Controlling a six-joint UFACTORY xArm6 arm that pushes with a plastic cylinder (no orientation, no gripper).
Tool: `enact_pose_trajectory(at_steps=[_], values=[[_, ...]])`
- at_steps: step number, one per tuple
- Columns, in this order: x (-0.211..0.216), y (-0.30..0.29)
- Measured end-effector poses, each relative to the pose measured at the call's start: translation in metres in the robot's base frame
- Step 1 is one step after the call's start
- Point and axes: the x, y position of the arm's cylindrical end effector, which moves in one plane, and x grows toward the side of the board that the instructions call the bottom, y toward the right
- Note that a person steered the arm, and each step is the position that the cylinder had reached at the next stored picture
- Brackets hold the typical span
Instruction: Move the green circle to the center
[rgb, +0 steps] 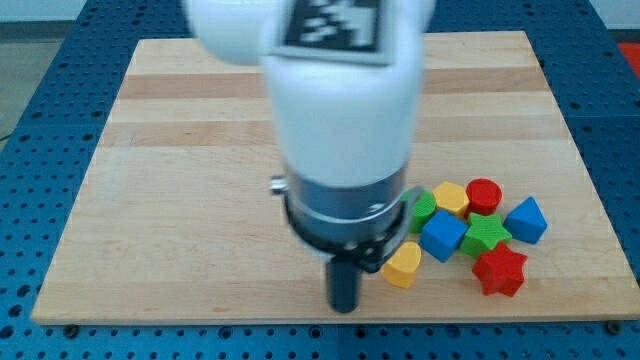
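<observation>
While my tip (344, 305) rests on the desk (170, 200), no jaws exist to open or clench. Green circle (424, 208) sits right of me, wedged among 7 clustered blocks, half-hidden by my body.

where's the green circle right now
The green circle sits at the left edge of the block cluster, lower right on the board, touching the yellow block and blue cube. My tip is below-left of it.
</observation>
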Motion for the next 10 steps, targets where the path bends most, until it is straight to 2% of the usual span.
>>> enact_pose_trajectory(at_steps=[2, 3, 4, 5, 7, 8, 10], values=[[-0.007, 0.001], [-0.03, -0.002], [-0.073, 0.001], [-0.08, 0.047], [-0.068, 0.069], [-0.072, 0.1], [-0.154, 0.103]])
